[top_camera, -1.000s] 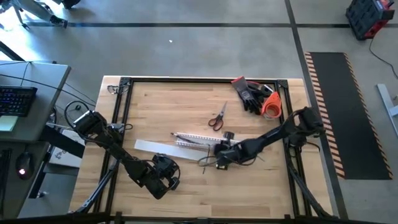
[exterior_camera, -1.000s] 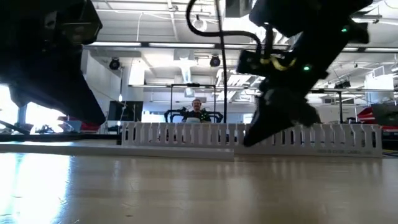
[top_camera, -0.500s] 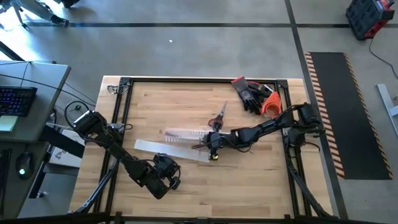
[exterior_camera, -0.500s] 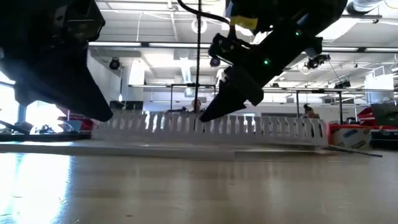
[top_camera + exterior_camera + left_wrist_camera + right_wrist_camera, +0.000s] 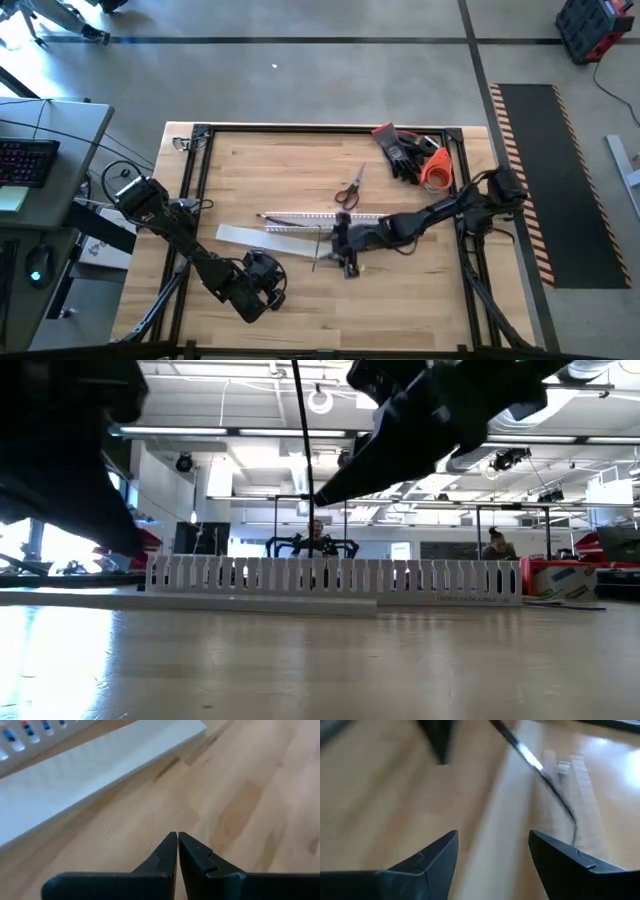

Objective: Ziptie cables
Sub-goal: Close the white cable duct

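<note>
The cables show as a thin dark wire (image 5: 318, 246) running across the white comb-slotted duct's (image 5: 310, 217) near side. In the low view a wire (image 5: 300, 430) rises out of the picture's top. My right gripper (image 5: 333, 247) hovers open above mid-table, beside that wire. In its wrist view the wire (image 5: 540, 770) lies ahead of the spread fingers (image 5: 492, 845), not between them. My left gripper (image 5: 177, 836) is shut over bare wood at the near left, close to the flat white strip (image 5: 90, 775). My right gripper stands open next to the wire. Whether a finger touches it, I cannot tell. In the low view the wire passes right by the gripper's tip (image 5: 318, 495).
Scissors (image 5: 348, 188) lie behind the duct. Black gloves (image 5: 403, 152) and an orange object (image 5: 437, 171) sit at the far right corner. A flat white strip (image 5: 262, 238) lies left of the right gripper. The near half of the table (image 5: 400, 310) is bare wood.
My right gripper has risen and gone toward the table's left. The white duct has slid toward the table's left. The wire, bunched in loops under the gripper a second ago, now runs in a bend beside it.
</note>
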Controlling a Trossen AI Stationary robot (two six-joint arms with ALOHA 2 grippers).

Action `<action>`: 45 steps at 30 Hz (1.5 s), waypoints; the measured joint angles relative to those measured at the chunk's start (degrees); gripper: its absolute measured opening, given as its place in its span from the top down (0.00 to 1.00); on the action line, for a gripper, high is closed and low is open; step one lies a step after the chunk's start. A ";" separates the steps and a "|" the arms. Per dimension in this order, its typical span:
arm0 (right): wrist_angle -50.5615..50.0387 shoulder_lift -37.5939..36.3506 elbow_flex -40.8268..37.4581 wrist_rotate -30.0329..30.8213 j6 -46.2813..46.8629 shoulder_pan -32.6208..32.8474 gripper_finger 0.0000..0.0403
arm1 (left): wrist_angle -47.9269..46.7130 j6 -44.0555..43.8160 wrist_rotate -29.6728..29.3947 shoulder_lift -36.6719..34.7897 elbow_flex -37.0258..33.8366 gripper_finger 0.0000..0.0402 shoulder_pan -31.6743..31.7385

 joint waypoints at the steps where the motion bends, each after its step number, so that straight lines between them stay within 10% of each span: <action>1: 0.79 0.85 0.04 -0.30 1.13 0.93 0.43 | -1.16 -0.73 -0.22 -0.68 0.00 1.00 -0.56; 10: 8.04 11.90 -0.04 13.23 9.47 3.02 0.70 | -8.84 -4.40 -10.50 -7.07 0.06 1.00 -4.17; 16: 6.59 12.11 -0.02 11.43 14.82 0.96 0.98 | -9.21 -2.95 -11.88 -7.74 0.09 1.00 -3.81; 35: -42.37 -2.55 -0.51 16.63 27.37 21.21 1.00 | -6.92 -2.36 -12.74 -7.74 0.09 1.00 -4.10; 45: -39.91 -11.85 -0.80 33.71 37.63 29.83 0.99 | -6.44 -1.16 -15.98 -7.72 0.04 1.00 -3.82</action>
